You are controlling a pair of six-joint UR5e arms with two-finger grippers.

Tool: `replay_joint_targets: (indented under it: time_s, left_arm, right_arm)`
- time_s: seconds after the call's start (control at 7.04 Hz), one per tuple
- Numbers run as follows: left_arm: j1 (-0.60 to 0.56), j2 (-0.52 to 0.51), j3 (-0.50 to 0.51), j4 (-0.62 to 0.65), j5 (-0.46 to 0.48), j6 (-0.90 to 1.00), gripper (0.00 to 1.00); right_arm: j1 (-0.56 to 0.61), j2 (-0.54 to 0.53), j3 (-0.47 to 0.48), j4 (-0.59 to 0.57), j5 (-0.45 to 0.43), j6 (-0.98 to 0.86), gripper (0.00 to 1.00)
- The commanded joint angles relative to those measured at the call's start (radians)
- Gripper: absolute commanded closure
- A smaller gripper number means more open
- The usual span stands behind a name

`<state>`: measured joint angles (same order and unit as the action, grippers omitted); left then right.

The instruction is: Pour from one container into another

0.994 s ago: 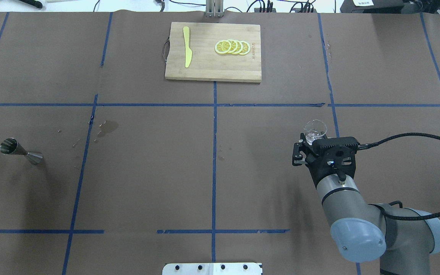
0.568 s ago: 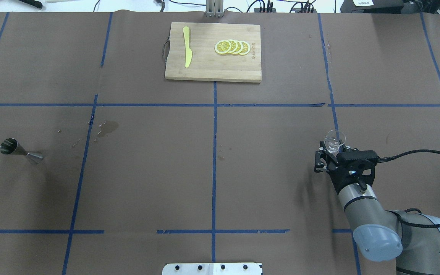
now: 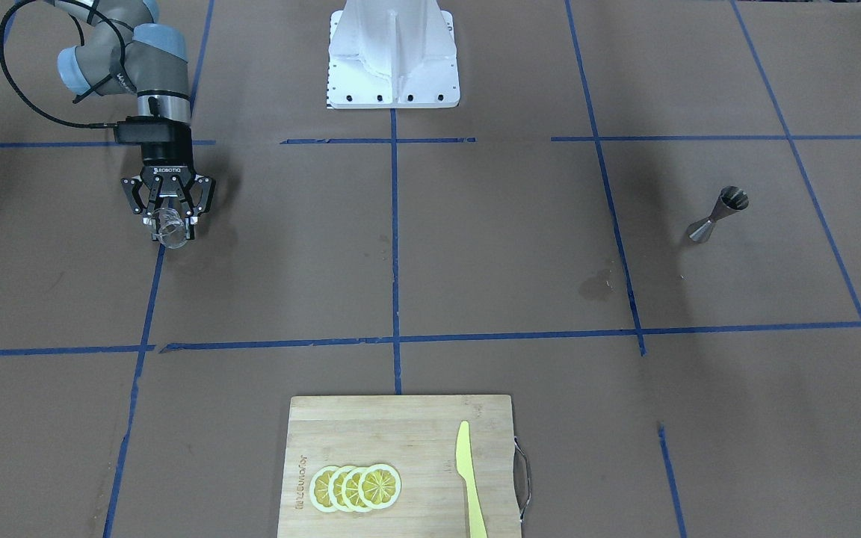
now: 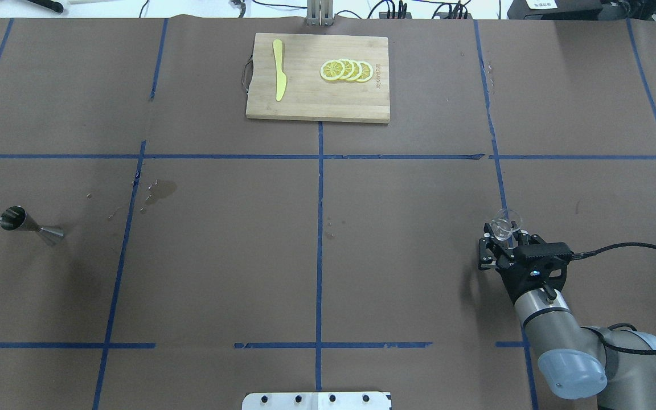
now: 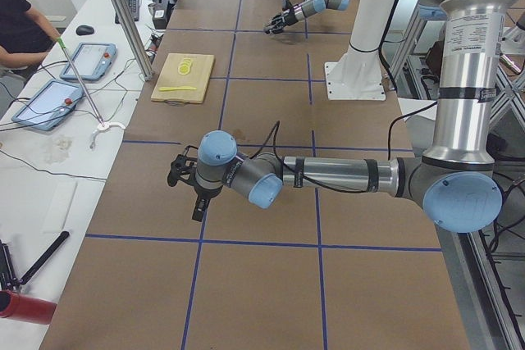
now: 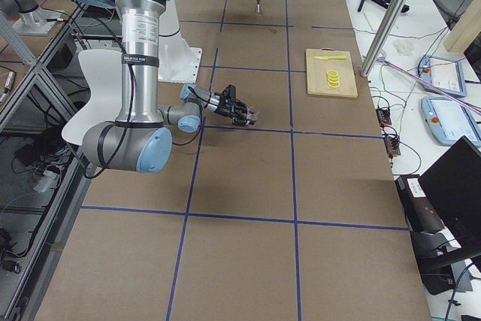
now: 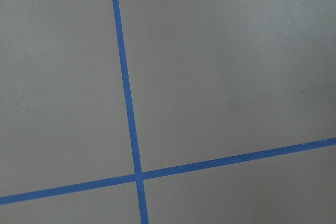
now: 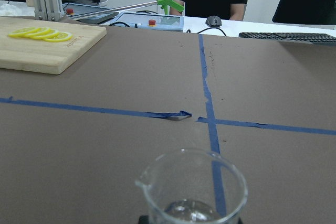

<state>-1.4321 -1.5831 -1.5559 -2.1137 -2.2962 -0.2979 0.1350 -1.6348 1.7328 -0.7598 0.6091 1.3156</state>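
Brown papered table (image 4: 220, 256), right end effector (image 4: 504, 233) clamped around glass cup (image 4: 503, 219), jigger (image 4: 31, 226) well apart

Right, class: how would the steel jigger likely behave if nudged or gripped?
The jigger stands upright on one small cone rim, tall for its footing, so a nudge would probably tip it. Once down, its cones may roll. Its shiny metal looks stiff, likely slippery to grip.
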Motion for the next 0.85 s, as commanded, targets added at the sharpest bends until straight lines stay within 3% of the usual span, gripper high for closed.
replay_joint_targets:
  time_s: [0.0, 0.71]
  left_arm:
    - [-0.001, 0.002, -0.004, -0.002, 0.000, -0.001, 0.00]
    - [-0.001, 0.006, -0.020, -0.002, 0.001, -0.001, 0.00]
  right_arm:
    - [-0.012, -0.009, -0.009, 0.034, -0.002, 0.001, 0.78]
    - [-0.017, -0.059, -0.010, 0.046, -0.006, 0.034, 0.72]
